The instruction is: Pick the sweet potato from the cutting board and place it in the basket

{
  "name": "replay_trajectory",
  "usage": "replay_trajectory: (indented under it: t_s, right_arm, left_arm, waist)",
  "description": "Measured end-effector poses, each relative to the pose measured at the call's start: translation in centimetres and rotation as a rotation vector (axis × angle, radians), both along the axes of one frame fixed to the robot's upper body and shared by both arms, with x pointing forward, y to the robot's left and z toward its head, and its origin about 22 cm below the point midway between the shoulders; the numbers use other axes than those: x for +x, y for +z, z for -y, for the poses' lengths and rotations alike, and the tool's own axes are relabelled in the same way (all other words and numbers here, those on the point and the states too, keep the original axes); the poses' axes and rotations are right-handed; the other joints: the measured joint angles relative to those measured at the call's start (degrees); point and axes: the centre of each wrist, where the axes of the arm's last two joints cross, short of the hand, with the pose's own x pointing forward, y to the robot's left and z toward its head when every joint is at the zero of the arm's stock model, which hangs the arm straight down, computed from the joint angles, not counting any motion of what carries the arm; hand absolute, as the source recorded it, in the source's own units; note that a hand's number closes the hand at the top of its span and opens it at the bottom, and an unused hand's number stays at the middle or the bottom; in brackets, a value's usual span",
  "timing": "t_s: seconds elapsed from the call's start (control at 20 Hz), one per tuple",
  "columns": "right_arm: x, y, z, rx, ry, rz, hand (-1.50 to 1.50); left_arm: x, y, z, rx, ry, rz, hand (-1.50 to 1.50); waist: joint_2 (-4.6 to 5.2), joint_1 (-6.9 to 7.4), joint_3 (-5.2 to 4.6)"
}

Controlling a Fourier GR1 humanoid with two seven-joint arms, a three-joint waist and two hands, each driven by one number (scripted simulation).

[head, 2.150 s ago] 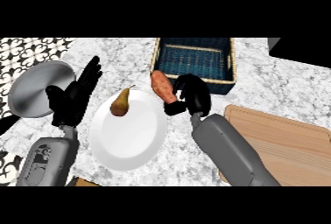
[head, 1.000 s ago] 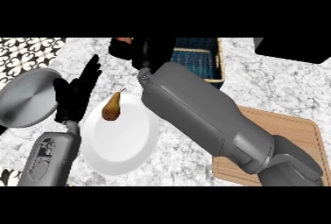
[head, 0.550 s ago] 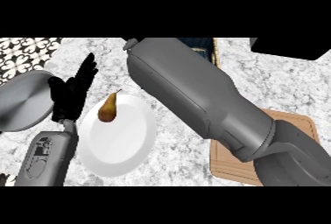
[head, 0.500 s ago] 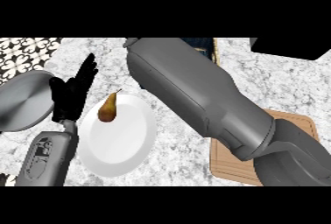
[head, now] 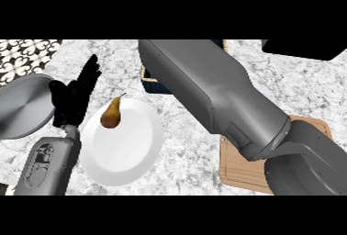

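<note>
My left robot hand [head: 73,94] rests open beside the white plate [head: 132,147] holding a pear [head: 111,115]; my right robot hand is out of sight beyond its forearm [head: 217,101].

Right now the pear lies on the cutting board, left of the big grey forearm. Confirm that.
Not quite. The head view shows the pear lying on the white plate, not on the cutting board. It is indeed left of the big grey forearm, which crosses the view and covers most of the board.
</note>
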Motion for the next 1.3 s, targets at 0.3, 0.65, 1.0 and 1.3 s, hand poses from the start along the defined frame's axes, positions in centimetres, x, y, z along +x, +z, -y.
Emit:
replay_trajectory:
  t_s: [0.3, 0.65, 1.0, 1.3]
  right_arm:
    - [1.1, -1.2, 1.2, 0.018, -0.056, -0.067, 1.50]
    - [1.8, -3.2, 2.5, 0.042, -0.082, -0.113, 1.50]
    - [1.8, -4.2, 2.9, 0.107, -0.060, -0.134, 1.50]
    - [2.8, -5.7, 4.3, -0.389, -0.083, -0.171, 1.50]
  left_arm:
    - [-0.4, -0.2, -0.3, -0.010, 0.003, 0.002, 0.00]
    - [-0.6, -0.6, -0.6, -0.018, 0.022, 0.001, 0.00]
    - [-1.0, -0.5, -1.5, -0.017, 0.048, -0.001, 0.00]
    - [-1.2, -0.6, -2.0, -0.012, 0.056, -0.002, 0.00]
  waist:
    - [0.17, -0.39, 0.08]
    - [0.15, -1.48, 0.18]
    - [-0.14, -2.66, 0.28]
    - [-0.34, -2.88, 0.06]
